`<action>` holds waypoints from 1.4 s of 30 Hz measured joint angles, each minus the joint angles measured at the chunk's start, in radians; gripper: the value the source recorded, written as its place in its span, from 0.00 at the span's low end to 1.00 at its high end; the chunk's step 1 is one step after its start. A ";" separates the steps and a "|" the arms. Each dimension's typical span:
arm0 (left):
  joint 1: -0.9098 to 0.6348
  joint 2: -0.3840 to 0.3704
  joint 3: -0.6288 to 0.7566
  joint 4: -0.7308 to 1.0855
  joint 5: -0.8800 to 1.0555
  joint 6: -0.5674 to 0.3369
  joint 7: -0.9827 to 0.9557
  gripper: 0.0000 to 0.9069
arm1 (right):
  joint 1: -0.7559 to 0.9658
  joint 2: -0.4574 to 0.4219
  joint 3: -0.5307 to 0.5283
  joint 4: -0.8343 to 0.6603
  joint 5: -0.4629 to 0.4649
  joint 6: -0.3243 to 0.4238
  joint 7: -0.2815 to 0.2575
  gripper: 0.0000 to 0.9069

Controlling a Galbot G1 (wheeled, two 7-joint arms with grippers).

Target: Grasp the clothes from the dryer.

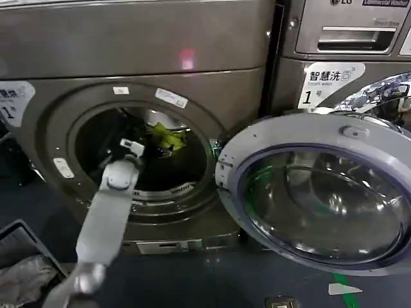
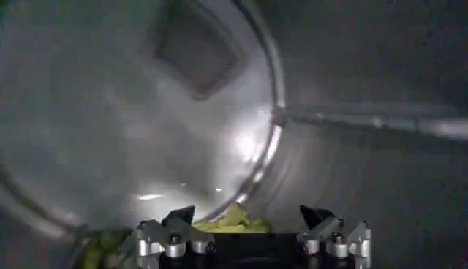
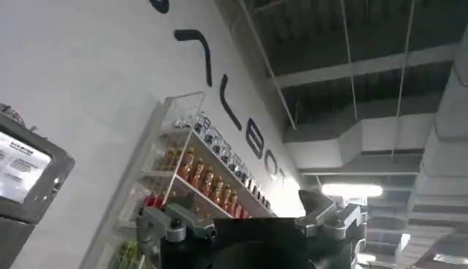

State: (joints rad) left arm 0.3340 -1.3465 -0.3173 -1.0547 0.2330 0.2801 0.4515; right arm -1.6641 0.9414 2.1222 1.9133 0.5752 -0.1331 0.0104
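My left arm (image 1: 106,221) reaches up and forward, wrist straight, its left gripper (image 1: 149,145) out ahead with fingers (image 2: 179,217) spread apart. My right gripper (image 3: 248,219) points upward, its two fingers (image 3: 318,205) likewise parted, nothing between them.

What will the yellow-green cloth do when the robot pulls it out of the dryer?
The yellow-green cloth looks crumpled and soft, so it will probably droop and dangle. It seems small and likely light. The left gripper is beside it inside the dryer; loose folds might slip.
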 measured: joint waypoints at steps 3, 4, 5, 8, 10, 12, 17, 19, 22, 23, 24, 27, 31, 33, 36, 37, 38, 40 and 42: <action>-0.082 0.028 0.091 0.127 0.046 -0.097 0.082 1.00 | 0.001 0.002 -0.001 0.004 0.000 0.000 0.000 1.00; -0.106 0.032 0.122 0.165 0.064 -0.128 0.106 1.00 | 0.000 0.004 -0.001 0.005 0.000 0.000 -0.001 1.00; -0.134 0.036 0.158 0.206 0.084 -0.162 0.131 1.00 | 0.000 0.005 0.000 0.005 0.000 0.000 -0.001 1.00; -0.208 0.039 0.250 0.317 0.136 -0.255 0.196 1.00 | -0.004 0.006 0.004 0.003 0.000 0.002 -0.003 1.00; -0.257 0.037 0.304 0.387 0.162 -0.315 0.236 1.00 | -0.005 0.006 0.007 0.002 0.000 0.003 -0.003 1.00; -0.299 0.032 0.351 0.447 0.187 -0.358 0.272 1.00 | -0.005 0.008 0.007 0.003 0.000 0.003 -0.003 1.00; -0.398 0.008 0.451 0.597 0.261 -0.409 0.372 1.00 | -0.002 0.015 0.000 0.007 -0.004 0.006 -0.003 1.00; -0.432 -0.004 0.487 0.652 0.289 -0.415 0.409 1.00 | 0.002 0.017 -0.003 0.009 -0.004 0.006 -0.003 1.00; -0.481 -0.020 0.542 0.727 0.311 -0.415 0.447 1.00 | 0.005 0.021 -0.008 0.012 -0.007 0.007 -0.003 1.00; -0.496 -0.023 0.559 0.752 0.314 -0.412 0.456 1.00 | 0.006 0.022 -0.010 0.012 -0.008 0.007 -0.003 1.00; -0.507 -0.026 0.575 0.773 0.316 -0.410 0.463 1.00 | 0.007 0.023 -0.012 0.012 -0.008 0.007 -0.003 1.00; -0.526 -0.040 0.623 0.827 0.319 -0.397 0.477 1.00 | 0.008 0.026 -0.015 0.016 -0.009 0.007 -0.003 1.00; -0.545 -0.060 0.673 0.877 0.322 -0.379 0.483 1.00 | 0.006 0.026 -0.014 0.014 -0.010 0.009 -0.004 1.00; -0.552 -0.070 0.694 0.897 0.319 -0.371 0.484 1.00 | 0.008 0.026 -0.015 0.012 -0.011 0.009 -0.004 1.00; -0.556 -0.086 0.715 0.921 0.314 -0.363 0.484 1.00 | 0.009 0.026 -0.018 0.013 -0.011 0.009 -0.004 1.00; -0.556 -0.091 0.723 0.930 0.312 -0.360 0.484 1.00 | 0.009 0.026 -0.019 0.013 -0.011 0.009 -0.004 1.00; -0.556 -0.095 0.731 0.936 0.309 -0.357 0.483 1.00 | 0.009 0.026 -0.019 0.014 -0.011 0.009 -0.004 1.00; -0.556 -0.103 0.746 0.948 0.303 -0.352 0.483 1.00 | 0.010 0.026 -0.023 0.017 -0.012 0.009 -0.004 1.00; -0.554 -0.109 0.758 0.959 0.297 -0.348 0.482 1.00 | 0.012 0.028 -0.026 0.018 -0.013 0.009 -0.004 1.00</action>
State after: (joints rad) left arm -0.2196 -1.4557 0.4403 -0.0956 0.5297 -0.0682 0.9338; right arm -1.6526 0.9692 2.0966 1.9317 0.5621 -0.1240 0.0068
